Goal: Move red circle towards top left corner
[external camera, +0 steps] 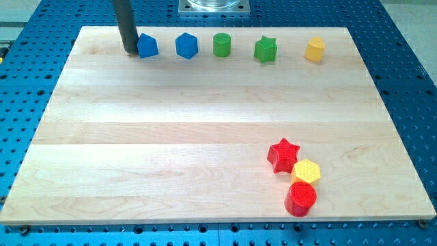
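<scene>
The red circle [301, 199] is a short red cylinder near the board's bottom right, touching a yellow hexagon [306, 171] just above it. A red star [283, 155] sits up and left of the hexagon. My tip [129, 50] is at the top left of the board, right against the left side of a blue triangular block [147, 46]. The tip is far from the red circle, across the whole board.
Along the top edge, from left to right after the first blue block, stand a blue cube [186, 46], a green cylinder [222, 44], a green star [265, 49] and a yellow block [315, 49]. The wooden board [171, 137] lies on a blue perforated table.
</scene>
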Motion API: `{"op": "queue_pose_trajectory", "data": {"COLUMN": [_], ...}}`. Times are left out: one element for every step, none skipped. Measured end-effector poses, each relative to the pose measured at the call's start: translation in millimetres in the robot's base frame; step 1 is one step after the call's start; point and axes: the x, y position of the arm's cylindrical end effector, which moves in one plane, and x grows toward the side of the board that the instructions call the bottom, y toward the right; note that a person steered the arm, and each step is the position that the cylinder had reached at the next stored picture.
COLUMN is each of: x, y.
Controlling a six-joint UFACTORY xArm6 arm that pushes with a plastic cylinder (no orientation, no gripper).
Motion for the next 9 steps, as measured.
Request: {"op": "queue_pose_trajectory", "data": {"x": [0,-1,10,88,153,184,179,273,349], "y": [13,38,-4,19,96,243,383,392,341]}}
